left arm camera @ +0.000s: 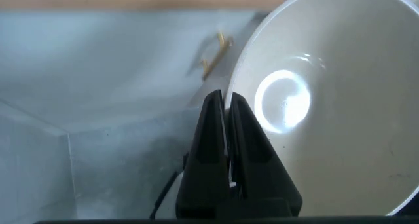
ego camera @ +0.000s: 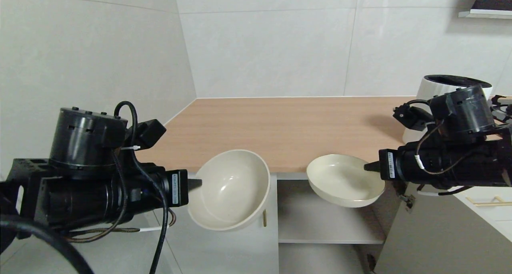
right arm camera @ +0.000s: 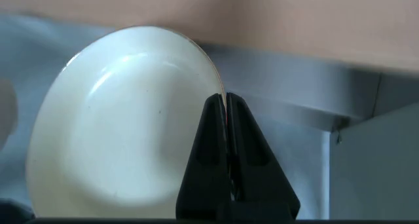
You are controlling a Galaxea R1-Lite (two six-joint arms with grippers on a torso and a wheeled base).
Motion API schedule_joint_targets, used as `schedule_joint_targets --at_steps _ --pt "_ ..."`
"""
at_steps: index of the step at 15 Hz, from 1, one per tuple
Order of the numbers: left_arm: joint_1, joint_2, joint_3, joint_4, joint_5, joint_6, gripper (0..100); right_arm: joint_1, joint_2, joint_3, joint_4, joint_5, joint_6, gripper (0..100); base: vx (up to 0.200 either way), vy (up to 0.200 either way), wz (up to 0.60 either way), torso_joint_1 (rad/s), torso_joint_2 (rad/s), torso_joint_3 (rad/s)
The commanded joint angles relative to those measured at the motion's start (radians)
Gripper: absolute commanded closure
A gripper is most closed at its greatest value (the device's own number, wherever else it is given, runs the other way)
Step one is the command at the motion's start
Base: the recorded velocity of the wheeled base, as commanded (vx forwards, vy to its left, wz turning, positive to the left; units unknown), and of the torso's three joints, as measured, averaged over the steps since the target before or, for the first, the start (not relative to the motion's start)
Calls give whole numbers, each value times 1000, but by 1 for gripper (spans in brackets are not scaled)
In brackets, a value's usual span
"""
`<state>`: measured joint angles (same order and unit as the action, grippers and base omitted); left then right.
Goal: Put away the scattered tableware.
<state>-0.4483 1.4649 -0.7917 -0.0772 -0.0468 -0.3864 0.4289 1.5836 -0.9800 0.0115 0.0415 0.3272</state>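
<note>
- Facing a wooden countertop (ego camera: 280, 122) along the tiled wall, with an open cupboard (ego camera: 320, 226) below its front edge and a round white container (ego camera: 430, 88) with a dark top at the right end.
- Gripping the deep bowl (ego camera: 232, 190) with the left gripper (ego camera: 196, 183), fingers pressed together on a thin stretch of rim. Bowl held in the air and tipped steeply, in front of the closed cupboard door, just left of the opening.
- Pinching the shallow dish (ego camera: 344, 180) the same way with the right gripper (ego camera: 370, 167), on the rim alone. Dish held in the air before the open cupboard, near the counter's front edge, only slightly tilted.
- Judging the rim grips as the weak point: smooth glazed edges and most of each piece's weight hanging beyond the fingers, so a jolt or a quick turn could likely swing or slip either piece.
- Expecting a possible knock against the counter edge, the cupboard side or the brass door handle (ego camera: 264, 218) on the way in. Expecting a clash between the two pieces too, if both head for the one opening together.
- Noting small white stickers (ego camera: 175, 188) on the wrists, print too small to read, and no marking to make out on bowl or dish.
</note>
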Motion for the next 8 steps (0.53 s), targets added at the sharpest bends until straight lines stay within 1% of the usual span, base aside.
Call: schedule_joint_targets --at_steps 1,5,8 --pt "-7 -32 26 -1 1 -2 100 -1 -44 46 -1 0 -2 100 0 0 0 0 0 0" --pt "-7 -17 26 -1 -1 -2 100 -2 -25 47 -2 -6 -5 100 -200 0 0 4 1 1" --pt "-7 -17 26 -1 1 1 100 -2 -4 47 -19 -9 -5 100 0 0 0 0 0 0"
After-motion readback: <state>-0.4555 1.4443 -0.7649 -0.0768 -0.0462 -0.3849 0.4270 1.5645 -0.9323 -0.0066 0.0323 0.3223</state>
